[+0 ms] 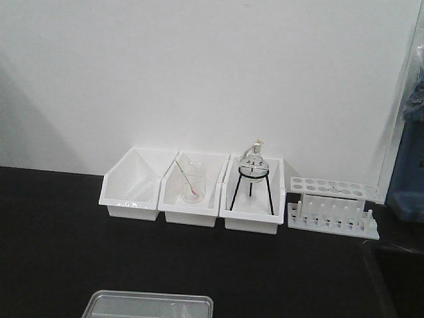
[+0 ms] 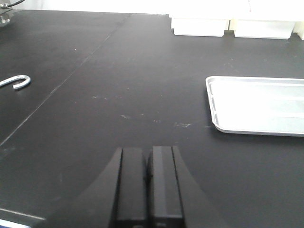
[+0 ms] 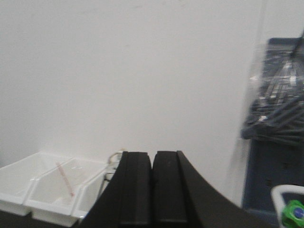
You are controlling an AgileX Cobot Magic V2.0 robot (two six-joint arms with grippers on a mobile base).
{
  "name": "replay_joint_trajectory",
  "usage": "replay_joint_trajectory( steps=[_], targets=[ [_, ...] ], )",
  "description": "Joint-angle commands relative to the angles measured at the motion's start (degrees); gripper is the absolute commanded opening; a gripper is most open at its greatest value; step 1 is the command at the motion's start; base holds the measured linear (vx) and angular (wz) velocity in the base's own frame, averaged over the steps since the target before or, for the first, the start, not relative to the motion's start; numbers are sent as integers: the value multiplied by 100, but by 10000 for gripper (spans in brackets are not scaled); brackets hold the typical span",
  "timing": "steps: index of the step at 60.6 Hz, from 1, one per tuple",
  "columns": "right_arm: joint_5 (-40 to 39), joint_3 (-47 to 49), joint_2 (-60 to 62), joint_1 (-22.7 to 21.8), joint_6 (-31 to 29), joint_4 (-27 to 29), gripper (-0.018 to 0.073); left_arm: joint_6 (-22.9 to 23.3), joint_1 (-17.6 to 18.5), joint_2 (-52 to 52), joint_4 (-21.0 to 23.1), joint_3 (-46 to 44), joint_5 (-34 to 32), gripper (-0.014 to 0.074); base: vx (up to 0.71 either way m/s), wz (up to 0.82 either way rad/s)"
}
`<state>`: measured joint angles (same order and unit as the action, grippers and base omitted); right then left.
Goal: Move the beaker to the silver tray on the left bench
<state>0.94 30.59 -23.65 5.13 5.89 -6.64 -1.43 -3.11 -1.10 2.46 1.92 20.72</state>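
The small clear beaker with white markings is in the middle white bin. The silver tray (image 1: 149, 305) lies on the black worktop of the left bench (image 1: 59, 232) at the front view's bottom edge. It also shows in the left wrist view (image 2: 256, 107), ahead and to the right of my left gripper (image 2: 148, 156). That gripper is shut and empty, low over the bench top (image 2: 118, 85). My right gripper (image 3: 152, 161) is shut and empty, raised and facing the white wall.
Three white bins (image 1: 189, 215) stand against the wall. The middle one holds a clear beaker with a red-tipped rod (image 1: 192, 185); the right one holds a flask on a black tripod (image 1: 254, 162). A white test-tube rack (image 1: 333, 209) stands right of them. A metal hook (image 2: 16, 81) lies far left.
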Motion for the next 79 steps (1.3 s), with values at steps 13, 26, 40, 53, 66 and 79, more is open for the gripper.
replay_joint_trajectory(
  steps=[13,26,40,53,66,79],
  targets=[
    [-894,-2375,1649,-445,-25,15,-16,2,-1,-45,43,108,-454,1,0,0],
    [-175,-3227,2426,-428,-11,108,-16,2,-1,-43,51,108,-453,1,0,0],
    [363,-3270,2502,-481,-118,103,-15,2,-1,-36,44,108,-456,1,0,1],
    [818,-3270,2495,-481,-113,103,-14,2,-1,-36,44,108,-456,1,0,0],
    [811,-3270,2495,-481,-113,103,-14,2,-1,-36,44,108,-456,1,0,0],
    [811,-3270,2495,-481,-113,103,-14,2,-1,-36,44,108,-456,1,0,0]
  ],
)
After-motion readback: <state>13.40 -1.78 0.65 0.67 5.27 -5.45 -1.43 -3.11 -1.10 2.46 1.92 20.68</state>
